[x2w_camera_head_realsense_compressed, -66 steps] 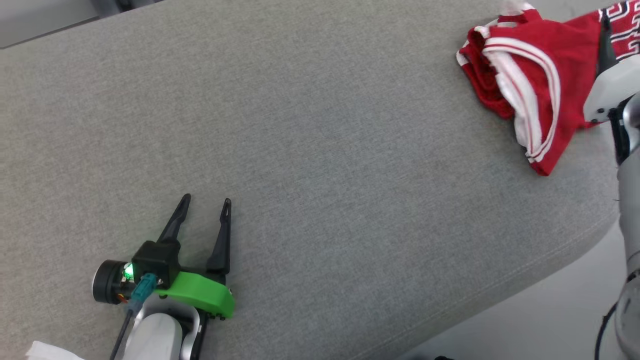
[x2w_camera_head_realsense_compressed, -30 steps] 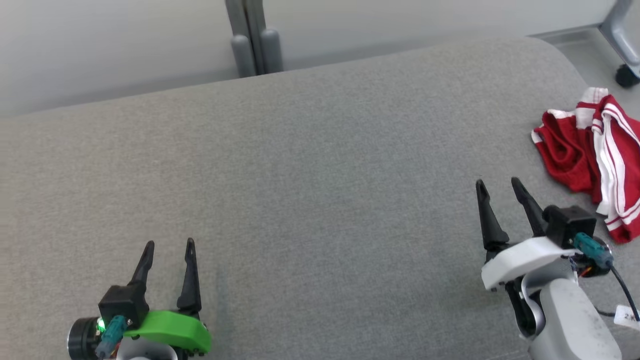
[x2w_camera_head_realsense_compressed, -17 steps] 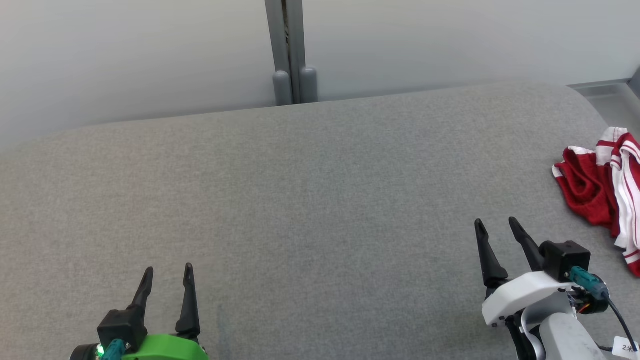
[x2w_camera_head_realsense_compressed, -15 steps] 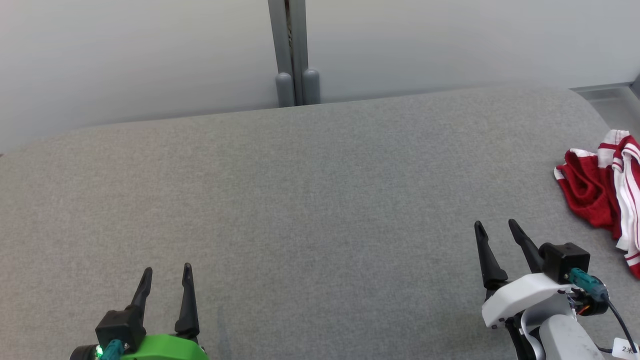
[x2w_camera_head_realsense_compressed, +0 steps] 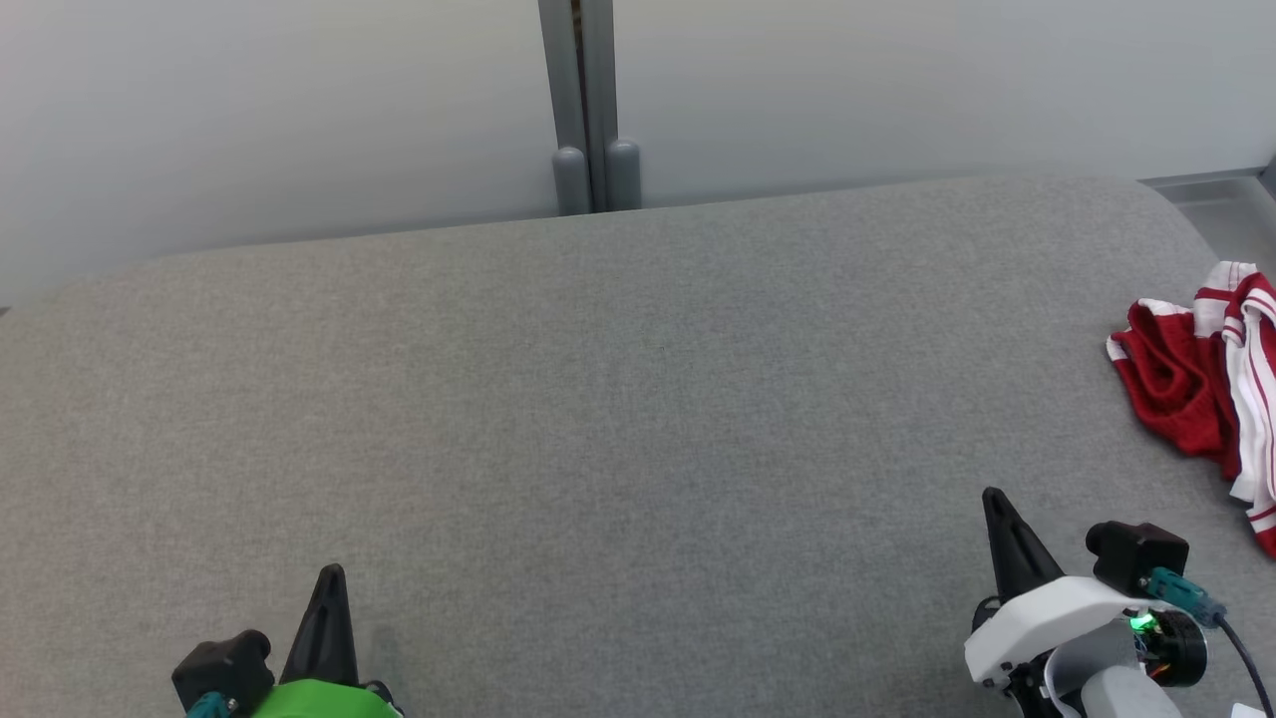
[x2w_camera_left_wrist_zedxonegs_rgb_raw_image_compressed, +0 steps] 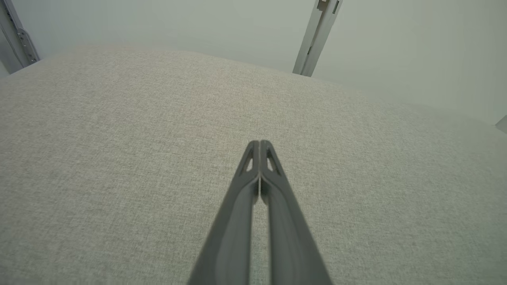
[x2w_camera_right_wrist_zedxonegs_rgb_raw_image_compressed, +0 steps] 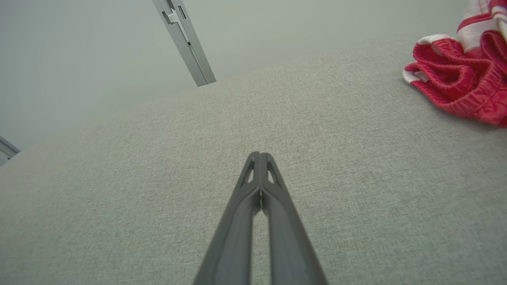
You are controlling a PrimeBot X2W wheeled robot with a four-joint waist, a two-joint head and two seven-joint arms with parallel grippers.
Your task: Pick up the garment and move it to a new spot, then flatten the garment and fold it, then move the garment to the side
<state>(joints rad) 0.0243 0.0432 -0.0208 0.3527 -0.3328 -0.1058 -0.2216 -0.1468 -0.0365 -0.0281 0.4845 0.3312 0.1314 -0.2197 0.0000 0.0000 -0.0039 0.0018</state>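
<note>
The garment (x2w_camera_head_realsense_compressed: pixel 1201 389), red with white stripes, lies bunched at the right edge of the grey cushioned surface (x2w_camera_head_realsense_compressed: pixel 618 399); the frame edge cuts part of it off. It also shows at the upper right of the right wrist view as crumpled garment (x2w_camera_right_wrist_zedxonegs_rgb_raw_image_compressed: pixel 461 81). My right gripper (x2w_camera_head_realsense_compressed: pixel 995 504) sits low at the right, shut with nothing in it, well short of the cloth; its fingers (x2w_camera_right_wrist_zedxonegs_rgb_raw_image_compressed: pixel 259 158) meet at the tips. My left gripper (x2w_camera_head_realsense_compressed: pixel 331 578) is at the lower left, shut and empty, its fingertips (x2w_camera_left_wrist_zedxonegs_rgb_raw_image_compressed: pixel 259 145) pressed together.
A pale wall runs behind the surface, with a grey vertical post (x2w_camera_head_realsense_compressed: pixel 588 110) at its middle. The surface curves down at its right end near the garment. Floor (x2w_camera_head_realsense_compressed: pixel 1221 194) shows at the far right.
Both grippers went from open to shut and pulled back toward the bottom of the view. Earlier the camera swung, shifting the garment to the right edge; the garment itself lies still.
</note>
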